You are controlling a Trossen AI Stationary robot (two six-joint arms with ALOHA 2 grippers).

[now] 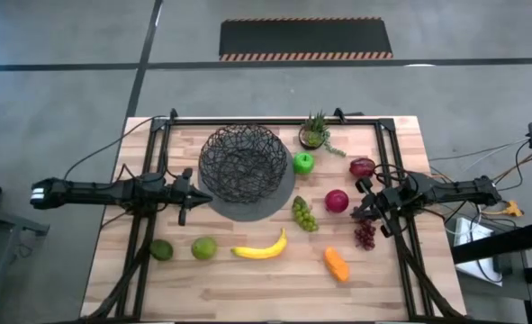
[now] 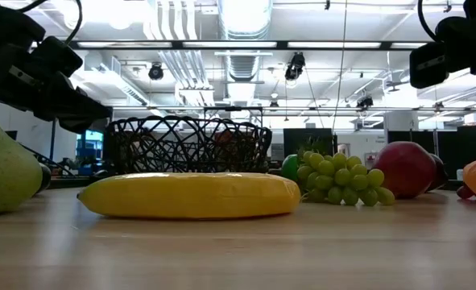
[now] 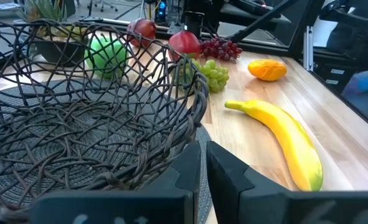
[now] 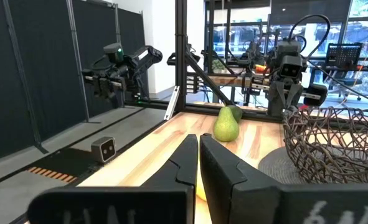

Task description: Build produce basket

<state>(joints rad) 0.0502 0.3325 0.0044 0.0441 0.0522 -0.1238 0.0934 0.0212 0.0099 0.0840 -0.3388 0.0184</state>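
Fingers (image 3: pixel 199 174) closed, empty, beside basket (image 3: pixel 96 118)

A wooden table (image 1: pixel 247 288) carries the basket (image 1: pixel 242 160), produce (image 1: pixel 260 247) and a plant (image 1: pixel 315 132).

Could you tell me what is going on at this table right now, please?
Nothing is being handled yet. The wire basket looks empty, and all the toy produce lies on the table around it: the banana, green grapes, a green apple, a pear and others. The left end effector hovers shut beside the basket's left rim. The right end effector is shut too, above the purple grapes, holding nothing.
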